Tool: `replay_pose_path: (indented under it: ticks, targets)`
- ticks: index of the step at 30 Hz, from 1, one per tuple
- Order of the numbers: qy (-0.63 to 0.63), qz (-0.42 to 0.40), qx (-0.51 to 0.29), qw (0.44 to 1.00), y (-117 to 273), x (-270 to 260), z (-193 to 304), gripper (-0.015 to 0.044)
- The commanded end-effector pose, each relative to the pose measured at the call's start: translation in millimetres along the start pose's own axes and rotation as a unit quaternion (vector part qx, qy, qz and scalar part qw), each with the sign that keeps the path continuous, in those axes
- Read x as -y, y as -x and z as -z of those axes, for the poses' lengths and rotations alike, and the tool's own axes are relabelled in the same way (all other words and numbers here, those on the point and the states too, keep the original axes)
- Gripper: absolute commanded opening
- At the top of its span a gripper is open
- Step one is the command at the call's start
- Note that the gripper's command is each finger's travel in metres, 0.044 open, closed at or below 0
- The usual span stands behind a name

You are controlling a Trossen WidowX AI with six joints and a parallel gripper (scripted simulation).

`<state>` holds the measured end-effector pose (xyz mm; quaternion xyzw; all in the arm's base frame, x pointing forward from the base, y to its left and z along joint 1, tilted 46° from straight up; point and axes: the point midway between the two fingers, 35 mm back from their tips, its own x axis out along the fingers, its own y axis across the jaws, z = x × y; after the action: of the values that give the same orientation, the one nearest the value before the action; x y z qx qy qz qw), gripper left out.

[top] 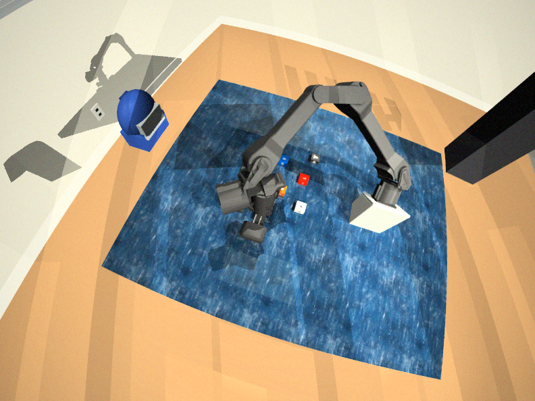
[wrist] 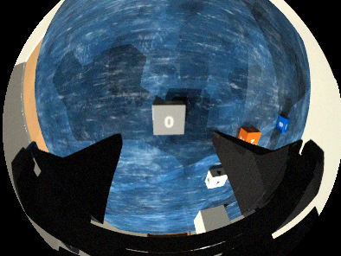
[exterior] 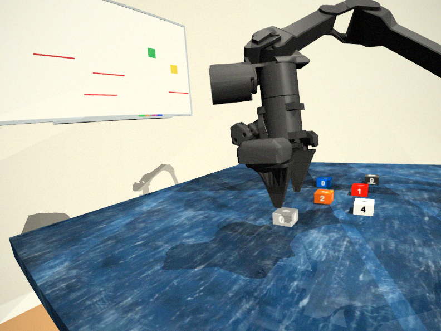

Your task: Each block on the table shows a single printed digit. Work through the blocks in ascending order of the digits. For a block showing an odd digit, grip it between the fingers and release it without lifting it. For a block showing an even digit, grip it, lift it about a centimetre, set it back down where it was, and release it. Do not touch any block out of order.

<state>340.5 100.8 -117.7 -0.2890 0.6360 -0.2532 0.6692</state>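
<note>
With its two fingers spread wide and nothing between them, the tool (exterior: 287, 199) (wrist: 167, 137) hangs just above the grey block (exterior: 284, 217) (wrist: 169, 118). The block sits flat on the bench (top: 367, 302) (exterior: 199, 285) (wrist: 143, 160) and reads 0. In the wrist view it lies centred between the fingers, slightly beyond the tips; in the top view it cannot be made out.

Outward from there: orange block (top: 282, 191) (exterior: 323, 196) (wrist: 250, 136), digit 2, nearest on the exterior view; white block (top: 300, 206) (exterior: 363, 207) (wrist: 215, 177), digit 4; red block (top: 303, 179) (exterior: 359, 190), digit 1; blue block (top: 283, 161) (exterior: 324, 182) (wrist: 283, 124), digit 8; black block (top: 314, 158) (exterior: 371, 179), apparently 9. All rest apart from one another.

Step in hand, as judged: approach to 0, lowest digit shown, hence probably the start of the sequence. Zero being even, the lift procedure applies. Next move: lower straight until the fingers straddle the grey block, close, raise slightly, set down on the same spot, open. Risk: a fingertip landing on the top face if alignment is off. Red 1 should follow, grip and release only.
</note>
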Motion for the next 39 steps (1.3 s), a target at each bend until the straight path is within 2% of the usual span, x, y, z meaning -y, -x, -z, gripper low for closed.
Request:
replay_pose_path:
  ticks: [1,27,37,39]
  targets:
    - [0.001,-0.002,0.012,1.0,1,-2,-2,0.04]
    - [0.001,-0.001,0.012,1.0,-35,-1,-3,0.04]
    - [0.001,-0.001,0.012,1.0,-35,-1,-3,0.0137]
    - [0.001,-0.001,0.012,1.0,-35,-1,-3,0.012]
